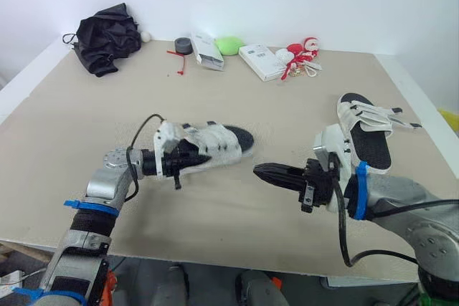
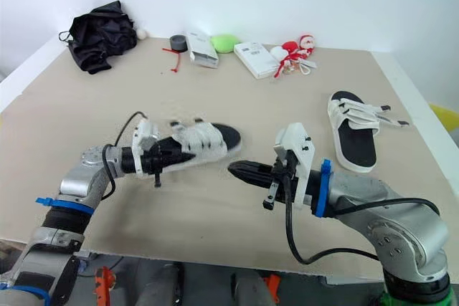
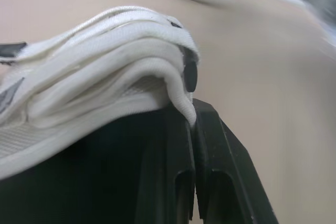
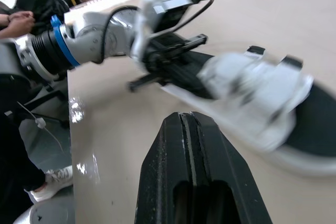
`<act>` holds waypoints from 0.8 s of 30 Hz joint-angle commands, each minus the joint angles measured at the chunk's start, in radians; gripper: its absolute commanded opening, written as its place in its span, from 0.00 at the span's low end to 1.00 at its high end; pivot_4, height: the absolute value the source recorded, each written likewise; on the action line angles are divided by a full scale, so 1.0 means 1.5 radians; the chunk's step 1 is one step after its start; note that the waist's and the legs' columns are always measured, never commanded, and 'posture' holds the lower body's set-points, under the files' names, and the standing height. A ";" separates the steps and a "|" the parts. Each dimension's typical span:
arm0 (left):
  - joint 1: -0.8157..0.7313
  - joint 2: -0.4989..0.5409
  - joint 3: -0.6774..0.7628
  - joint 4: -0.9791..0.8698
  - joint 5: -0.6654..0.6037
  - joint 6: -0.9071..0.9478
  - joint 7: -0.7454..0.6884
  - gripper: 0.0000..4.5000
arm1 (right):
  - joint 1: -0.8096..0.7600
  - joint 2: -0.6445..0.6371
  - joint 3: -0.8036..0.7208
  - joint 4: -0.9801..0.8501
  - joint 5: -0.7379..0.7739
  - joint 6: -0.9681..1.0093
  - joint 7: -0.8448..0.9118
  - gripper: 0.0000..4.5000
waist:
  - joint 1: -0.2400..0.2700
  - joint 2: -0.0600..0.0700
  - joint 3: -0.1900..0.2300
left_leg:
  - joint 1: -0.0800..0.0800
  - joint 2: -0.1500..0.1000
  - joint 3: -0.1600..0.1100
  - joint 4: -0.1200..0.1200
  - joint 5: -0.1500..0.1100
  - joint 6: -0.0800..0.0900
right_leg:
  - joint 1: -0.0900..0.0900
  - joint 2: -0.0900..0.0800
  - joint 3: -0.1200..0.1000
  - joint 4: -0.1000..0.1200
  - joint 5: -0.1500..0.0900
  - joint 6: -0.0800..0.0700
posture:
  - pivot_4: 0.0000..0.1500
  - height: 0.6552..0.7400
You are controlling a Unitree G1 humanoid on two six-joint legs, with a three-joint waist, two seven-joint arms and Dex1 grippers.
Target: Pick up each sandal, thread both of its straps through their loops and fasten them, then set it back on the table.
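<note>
While pinched by the left gripper [image 1: 179, 163], the near sandal [image 1: 219, 146] is at the table's [image 1: 86, 120] middle.
The rear edge of its strap upper is clamped, sole down, and the sandal is being moved quickly; contact with the table cannot be confirmed. The right gripper [image 1: 259, 171], fingers pressed together and empty, hovers over the table's front, aimed at the toe. The far sandal [image 1: 367, 137] lies toward the table's right side, straps splayed, judged unfastened.
</note>
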 commanded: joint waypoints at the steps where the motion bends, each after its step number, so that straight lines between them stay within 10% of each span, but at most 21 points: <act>1: -0.066 0.033 0.108 0.109 0.032 0.011 0.219 0.01 | -0.075 0.056 0.018 0.025 -0.031 -0.052 -0.065 0.00 | 0.000 -0.001 0.000 | 0.000 0.000 0.000 0.000 0.001 0.001 | 0.000 0.000 0.000 0.000 0.001 0.000 | 1.00 0.91; 7: -0.128 0.051 0.138 0.264 0.044 -0.029 0.274 0.01 | -0.094 0.127 0.068 0.026 -0.062 -0.082 -0.115 0.00 | 0.003 -0.001 0.000 | 0.000 0.000 0.000 -0.001 0.001 0.001 | 0.000 0.000 0.000 0.000 0.000 0.001 | 1.00 0.91; 17: -0.102 0.096 0.135 0.224 0.062 -0.036 0.284 0.72 | -0.060 0.138 0.090 0.028 -0.047 -0.108 -0.064 0.00 | 0.000 -0.001 0.000 | 0.000 0.000 0.000 0.000 0.001 0.000 | 0.000 0.000 0.000 0.000 0.001 0.000 | 1.00 0.91; 24: 0.077 0.154 0.238 -0.063 -0.031 0.155 0.306 0.72 | -0.058 0.129 0.078 0.080 -0.025 -0.138 0.029 0.00 | -0.007 -0.001 0.000 | 0.000 0.002 0.001 -0.003 0.001 -0.001 | -0.002 0.001 0.001 0.000 0.002 -0.001 | 1.00 0.91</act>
